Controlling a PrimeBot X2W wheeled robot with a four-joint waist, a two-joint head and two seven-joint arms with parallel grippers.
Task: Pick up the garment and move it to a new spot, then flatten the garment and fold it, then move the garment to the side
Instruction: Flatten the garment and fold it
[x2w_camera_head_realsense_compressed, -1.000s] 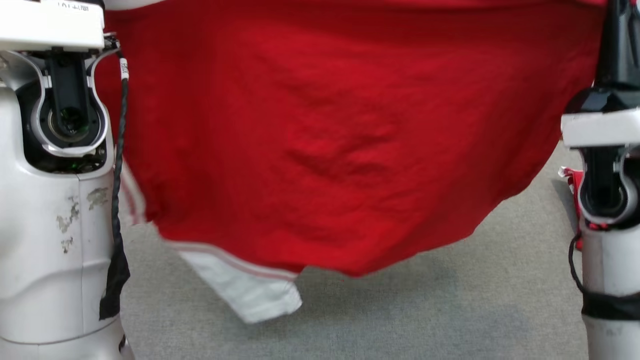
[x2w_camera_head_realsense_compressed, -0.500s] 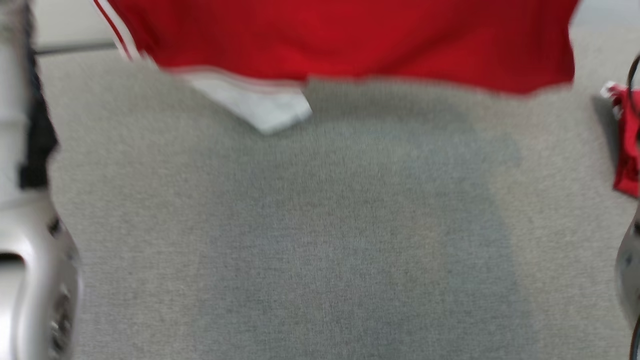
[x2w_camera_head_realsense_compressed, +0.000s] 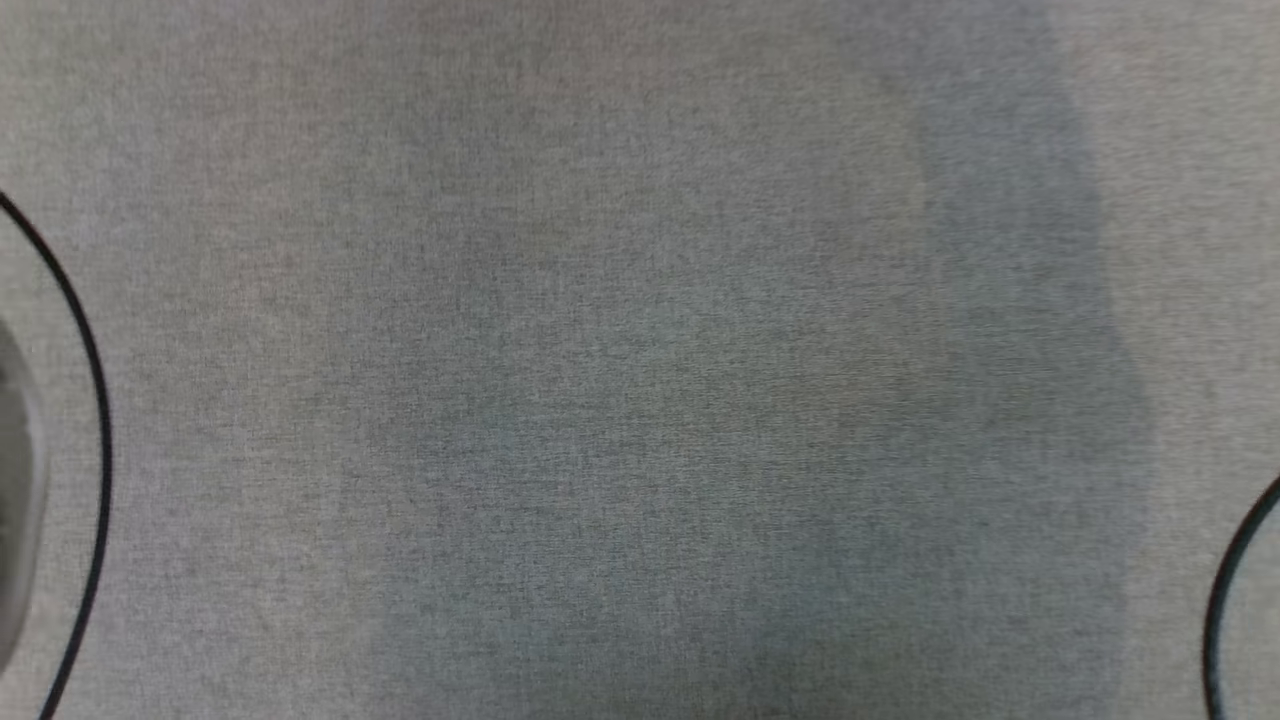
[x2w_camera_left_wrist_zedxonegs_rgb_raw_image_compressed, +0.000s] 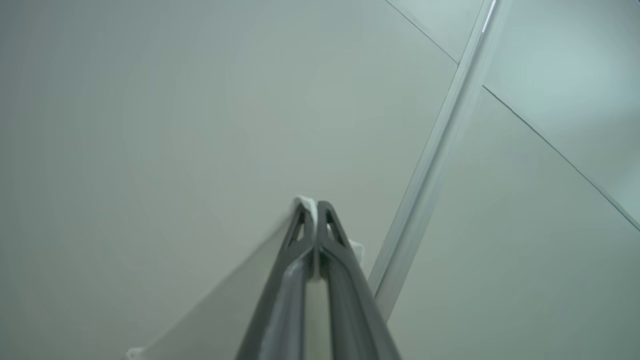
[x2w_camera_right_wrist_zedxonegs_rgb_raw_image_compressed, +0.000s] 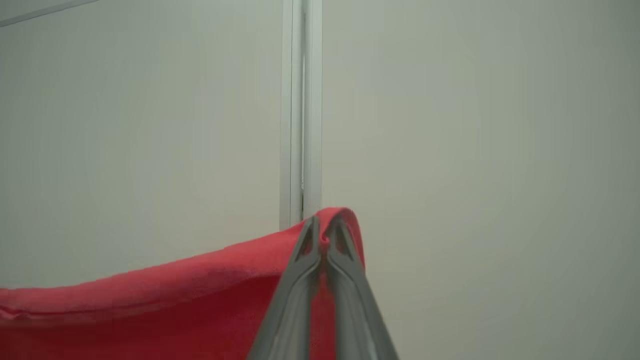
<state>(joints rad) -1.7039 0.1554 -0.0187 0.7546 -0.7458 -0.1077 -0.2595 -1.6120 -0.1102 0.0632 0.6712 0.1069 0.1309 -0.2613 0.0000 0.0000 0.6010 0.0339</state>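
- The left hand is closed narrow, its two dark fingers pressed together along their length, with a thin white fold of cloth pinched between the tips.
- That white fold pokes out just above the left fingertip and again beside the right finger. A pale sheet of the same cloth slopes away from the fingers toward the lower left of the left wrist view.
- The right hand is also clamped narrow, and it holds the red garment by its top edge.
- A small hump of red cloth wraps over the right hand's fingertips. From there the garment's edge sags away to the left of the fingers, and the red fabric hangs below that line.
- Both hands grip the garment up in the air, one at a white part and one at a red part.
- Beyond the left hand's fingertips lies a pale panelled wall, with a light strip slanting up to the right of the fingers.
- Beyond the right hand, a similar upright strip rises straight above the fingertips.
- In the head view, the grey woven counter carries a soft shadow. A black cable curves at its left edge and another at its right.
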